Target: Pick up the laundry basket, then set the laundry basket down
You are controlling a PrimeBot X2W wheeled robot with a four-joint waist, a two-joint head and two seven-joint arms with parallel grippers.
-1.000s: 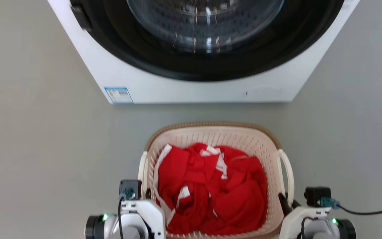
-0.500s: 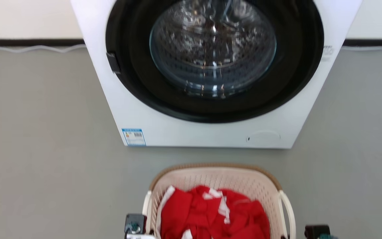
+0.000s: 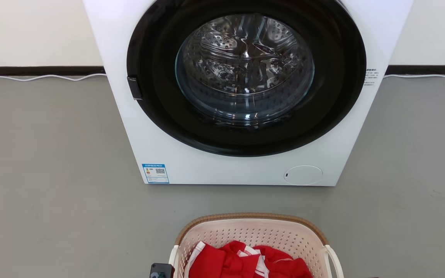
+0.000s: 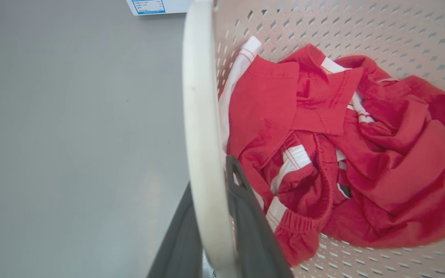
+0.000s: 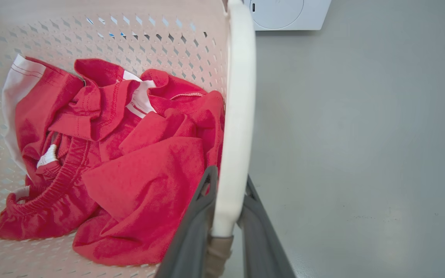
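The cream-white perforated laundry basket [image 3: 251, 219] with a brown rim sits low in the head view, in front of the washing machine. Red and white clothes [image 3: 245, 262] lie bunched inside it. In the left wrist view my left gripper [image 4: 209, 175] is shut on the basket's white left handle [image 4: 199, 96], one dark finger on each side of the bar. My right gripper [image 5: 228, 175] is shut the same way on the white right handle [image 5: 240, 77]. The clothes [image 4: 342, 146] [image 5: 129, 154] cover most of the basket's bottom.
A white front-loading washing machine [image 3: 242, 170] with a dark round door stands on the grey floor just beyond the basket. A white cable [image 3: 41, 77] runs along the dark baseboard behind it. Open floor [image 3: 45, 173] lies to either side.
The head camera has tilted upward: the washing machine and basket sit lower in the picture, and both wrists have dropped almost wholly below its bottom edge. Both grips look unchanged.
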